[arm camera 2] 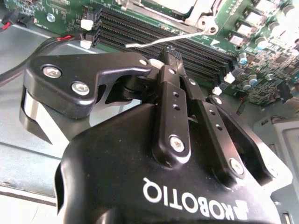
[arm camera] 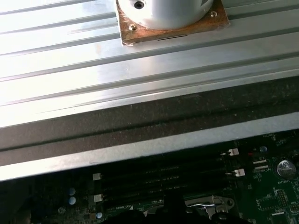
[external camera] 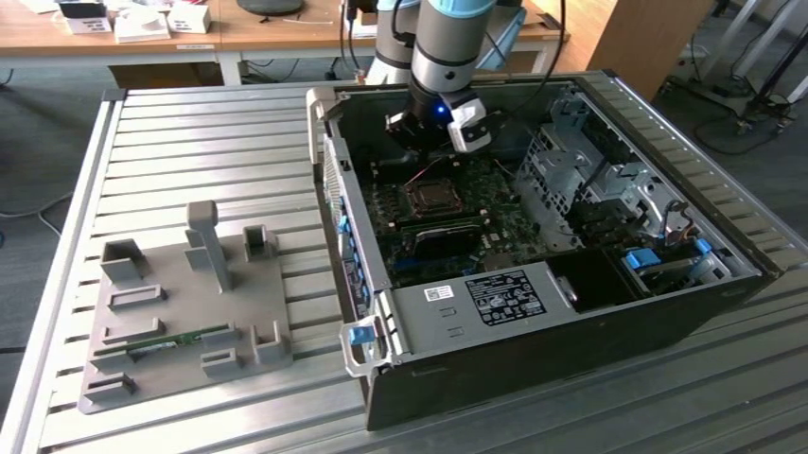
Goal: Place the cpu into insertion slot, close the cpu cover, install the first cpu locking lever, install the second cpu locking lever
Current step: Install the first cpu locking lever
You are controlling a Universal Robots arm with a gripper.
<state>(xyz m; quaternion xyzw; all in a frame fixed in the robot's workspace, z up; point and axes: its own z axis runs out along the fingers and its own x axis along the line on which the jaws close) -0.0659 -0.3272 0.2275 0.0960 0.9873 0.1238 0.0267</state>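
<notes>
In the exterior view my gripper (external camera: 436, 142) hangs inside the open computer case, just behind the cpu socket (external camera: 433, 196) on the green board. In the second wrist view the two black fingers (arm camera 2: 172, 93) lie pressed together, and the gripper (arm camera 2: 174, 55) is shut with its tip right at a thin silvery locking lever (arm camera 2: 159, 41). That lever juts out over the memory slots. Beyond it, the silvery cpu cover (arm camera 2: 202, 13) lies flat on the socket. A pale face, seemingly the cpu (arm camera 2: 175, 3), shows in its opening. The first wrist view catches a corner of the socket frame (arm camera: 205, 203).
Black memory slots (arm camera 2: 140, 25) run beside the socket. The case walls, a drive cage (external camera: 593, 180) and the power supply (external camera: 505, 298) ring the board. On the slatted table (external camera: 189, 132), at the exterior view's left, sits a grey fixture plate (external camera: 189, 312) holding a memory stick (external camera: 165, 342).
</notes>
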